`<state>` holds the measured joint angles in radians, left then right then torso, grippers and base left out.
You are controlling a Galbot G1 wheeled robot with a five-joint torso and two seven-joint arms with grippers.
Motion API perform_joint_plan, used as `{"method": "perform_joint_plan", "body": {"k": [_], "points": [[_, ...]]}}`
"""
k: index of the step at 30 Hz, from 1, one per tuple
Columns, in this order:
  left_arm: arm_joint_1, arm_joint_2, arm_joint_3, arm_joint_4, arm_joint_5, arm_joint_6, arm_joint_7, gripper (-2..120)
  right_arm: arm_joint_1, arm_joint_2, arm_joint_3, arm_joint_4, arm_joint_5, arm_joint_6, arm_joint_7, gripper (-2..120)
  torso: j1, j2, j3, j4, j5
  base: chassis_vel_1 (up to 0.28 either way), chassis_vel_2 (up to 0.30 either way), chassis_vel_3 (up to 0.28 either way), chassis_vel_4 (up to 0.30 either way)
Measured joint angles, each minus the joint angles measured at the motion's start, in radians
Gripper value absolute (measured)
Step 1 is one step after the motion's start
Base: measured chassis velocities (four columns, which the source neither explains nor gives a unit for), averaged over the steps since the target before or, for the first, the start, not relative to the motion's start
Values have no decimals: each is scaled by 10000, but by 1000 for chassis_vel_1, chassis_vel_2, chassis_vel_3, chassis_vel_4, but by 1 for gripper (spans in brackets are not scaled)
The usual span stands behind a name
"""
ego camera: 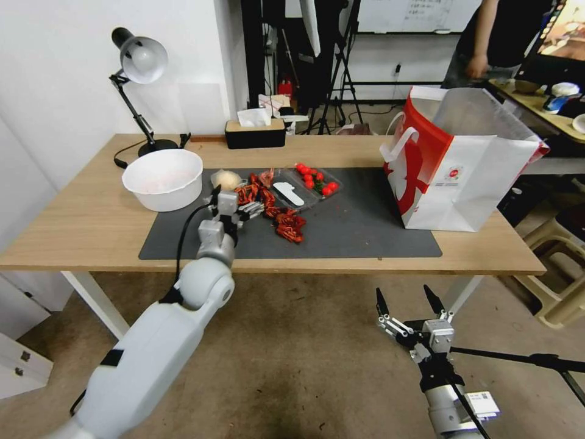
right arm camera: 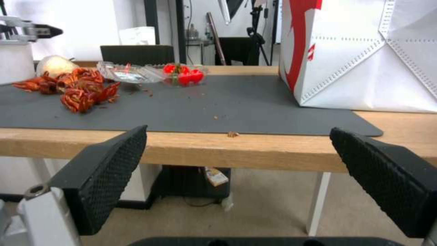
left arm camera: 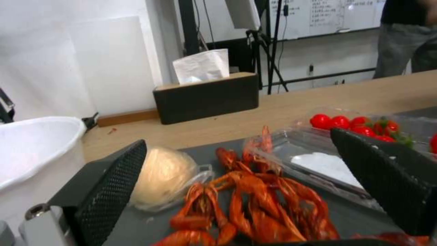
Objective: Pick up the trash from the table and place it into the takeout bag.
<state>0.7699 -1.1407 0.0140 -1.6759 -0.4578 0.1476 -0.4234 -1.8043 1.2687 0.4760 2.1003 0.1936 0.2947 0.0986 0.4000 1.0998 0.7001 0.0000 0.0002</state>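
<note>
Crawfish shells (ego camera: 277, 210) are lying mid-mat (ego camera: 365, 235), clear tray (ego camera: 304, 188) just behind, bowl (ego camera: 163, 178) sitting left, takeout bag (ego camera: 454, 167) standing right, tissue box (ego camera: 255, 132) behind.

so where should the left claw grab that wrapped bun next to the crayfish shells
Take the wrapped bun across its round middle, coming from above. It is a soft dome in loose clear film, with the white bowl on one side and the crayfish shells on the other, so a sideways approach looks crowded. The open left claw is already near it.
</note>
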Motion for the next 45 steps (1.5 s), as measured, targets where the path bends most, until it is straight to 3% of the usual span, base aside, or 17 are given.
{"method": "perform_joint_plan", "body": {"k": [7,17,35,45], "points": [[-994,-347,403,1046,-28,372,-312,100,-74,18,84,-5,0,12,4,100,1,0,0,0,-1,0,0,0,0],[-2329,-872,693,2639,-462,1387,-1293,100,-52,85,86,-85,0,41,7,100,0,0,-1,0,-1,0,0,0,0],[-3184,-1283,678,3867,-1080,2273,-2085,100,-58,143,59,-152,2,113,-15,100,1,2,-1,0,-3,0,0,0,0],[-3498,-1343,654,4136,-1417,2577,-2180,100,-20,159,23,-183,0,117,-29,100,0,2,-1,0,-2,0,0,0,0]]}}
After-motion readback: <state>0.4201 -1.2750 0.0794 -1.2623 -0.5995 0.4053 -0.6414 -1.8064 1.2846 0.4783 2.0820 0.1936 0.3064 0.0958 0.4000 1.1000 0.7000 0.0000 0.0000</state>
